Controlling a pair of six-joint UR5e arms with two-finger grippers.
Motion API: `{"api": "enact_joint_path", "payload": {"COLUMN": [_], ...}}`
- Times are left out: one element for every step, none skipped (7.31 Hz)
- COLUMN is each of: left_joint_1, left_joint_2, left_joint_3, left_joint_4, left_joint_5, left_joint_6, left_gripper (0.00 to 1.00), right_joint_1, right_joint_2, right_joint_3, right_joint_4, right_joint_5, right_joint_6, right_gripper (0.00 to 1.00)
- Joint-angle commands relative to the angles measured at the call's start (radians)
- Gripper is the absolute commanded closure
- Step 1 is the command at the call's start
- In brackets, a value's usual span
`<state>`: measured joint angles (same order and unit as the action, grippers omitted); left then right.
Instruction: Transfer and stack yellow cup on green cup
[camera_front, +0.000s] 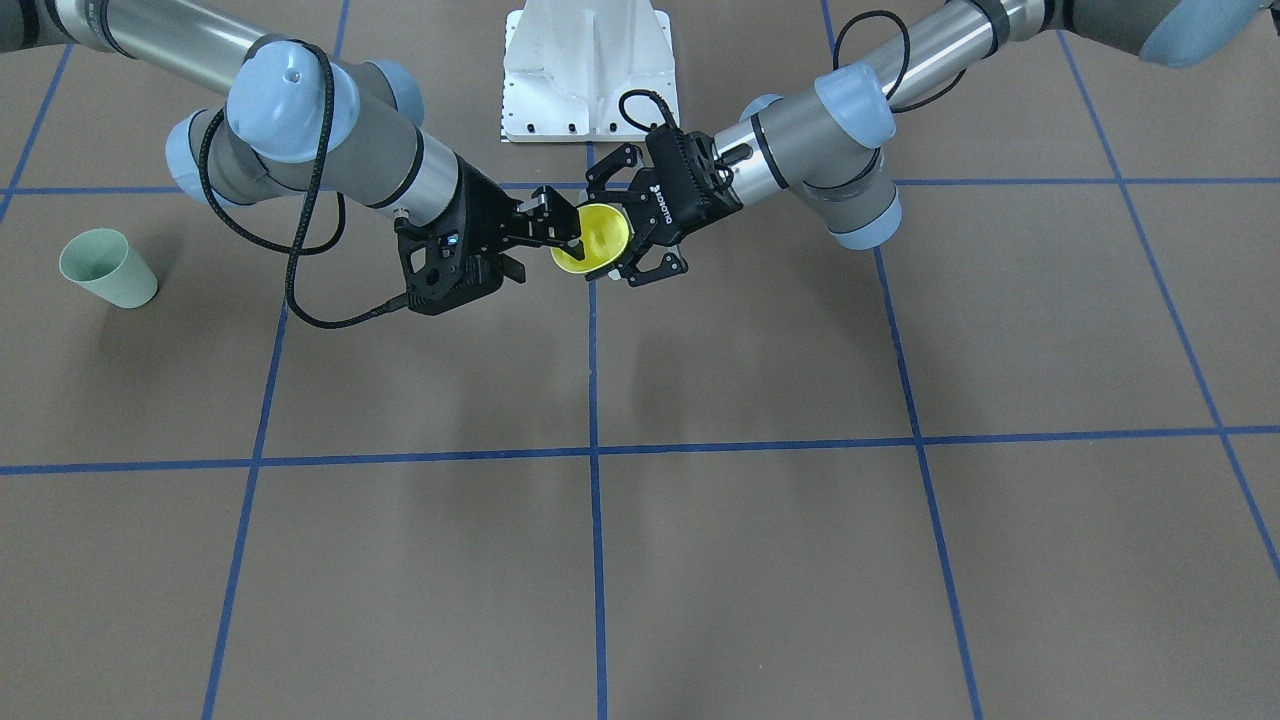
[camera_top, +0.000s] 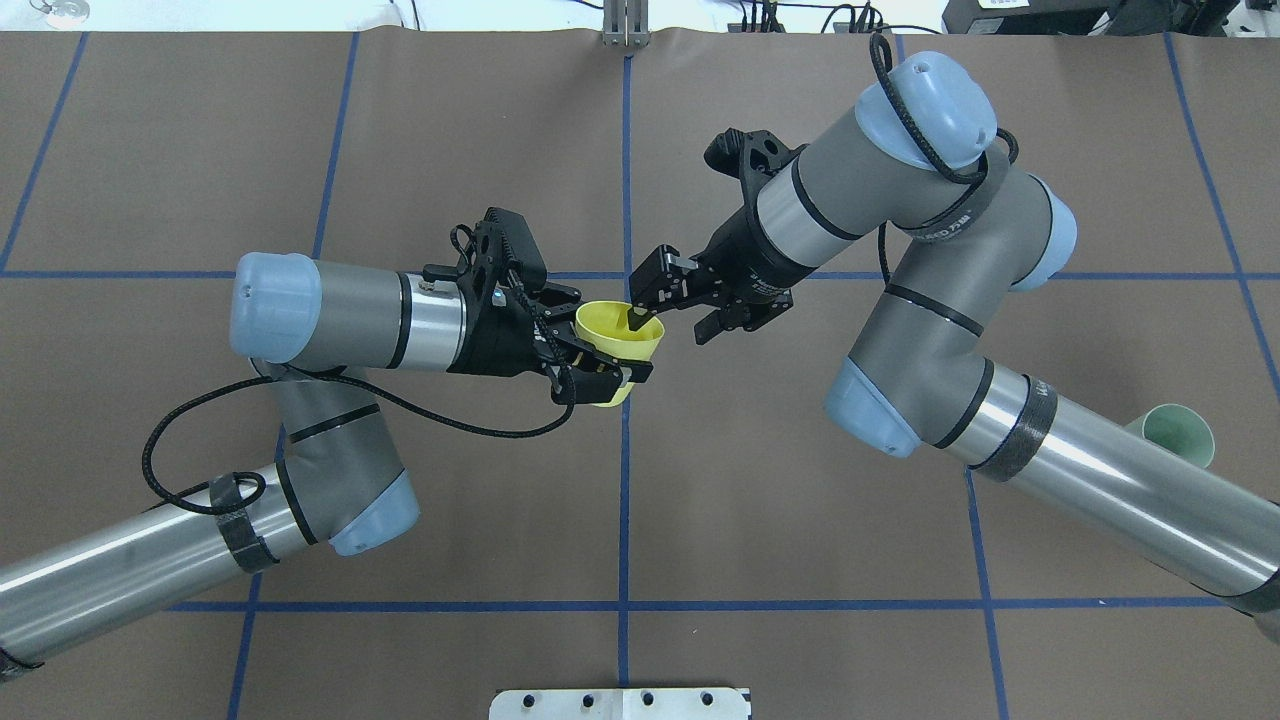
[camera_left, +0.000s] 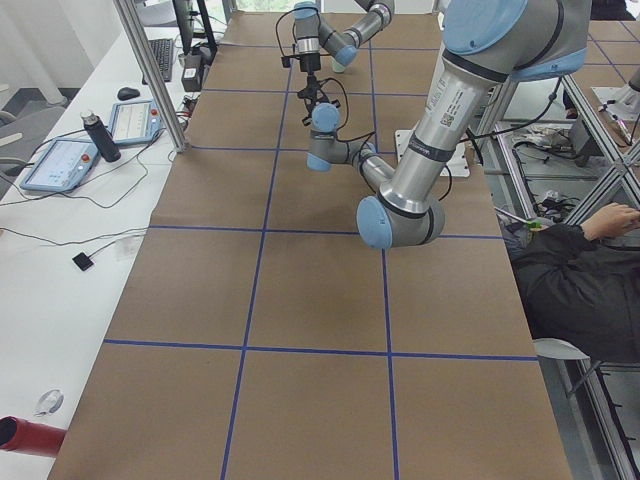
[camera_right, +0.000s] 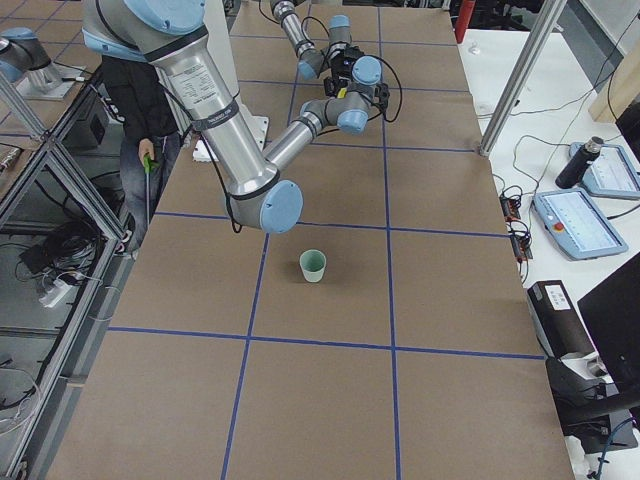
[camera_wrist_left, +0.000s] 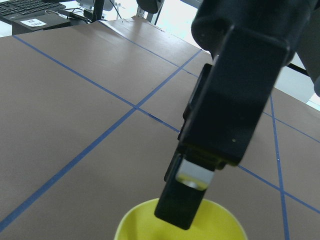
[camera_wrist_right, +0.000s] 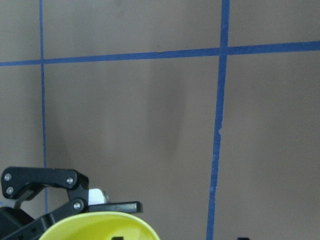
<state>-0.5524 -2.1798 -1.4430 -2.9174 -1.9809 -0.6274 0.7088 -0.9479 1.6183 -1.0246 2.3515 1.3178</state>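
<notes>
The yellow cup (camera_front: 597, 235) is held in the air over the table's centre line, tilted on its side. My left gripper (camera_front: 612, 232) is shut on its body, as the overhead view (camera_top: 605, 340) also shows. My right gripper (camera_top: 670, 322) is open and straddles the wall of the yellow cup (camera_top: 615, 335), with one finger inside the mouth and one outside. The cup's rim shows at the bottom of both wrist views (camera_wrist_left: 225, 225) (camera_wrist_right: 100, 227). The green cup (camera_front: 108, 268) stands upright on the table on my right side, partly hidden behind my right arm in the overhead view (camera_top: 1180, 435).
The brown table carries a blue tape grid. The white robot base plate (camera_front: 588, 70) sits at my edge of the table. A seated operator (camera_left: 580, 270) is beside the table. Tablets and a bottle (camera_right: 575, 165) lie on a side bench.
</notes>
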Motion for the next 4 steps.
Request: {"api": "enact_joint_path", "payload": {"left_joint_1": [0.014, 0.014, 0.014, 0.012], "left_joint_2": [-0.021, -0.029, -0.032, -0.035], "left_joint_3": [0.021, 0.038, 0.049, 0.055], "left_joint_4": [0.004, 0.003, 0.004, 0.001], "left_joint_5": [0.002, 0.002, 0.002, 0.002], "left_joint_6": [0.000, 0.000, 0.002, 0.002], "left_gripper": [0.76, 0.76, 0.76, 0.76], "right_joint_1": [0.000, 0.000, 0.000, 0.000], "right_joint_2": [0.000, -0.003, -0.003, -0.003], "right_joint_3": [0.002, 0.002, 0.002, 0.002], "right_joint_4": [0.000, 0.000, 0.001, 0.001], "right_joint_5": [0.000, 0.009, 0.015, 0.014], "right_joint_6": [0.023, 0.023, 0.023, 0.023], "right_gripper": [0.33, 0.39, 0.43, 0.47]}}
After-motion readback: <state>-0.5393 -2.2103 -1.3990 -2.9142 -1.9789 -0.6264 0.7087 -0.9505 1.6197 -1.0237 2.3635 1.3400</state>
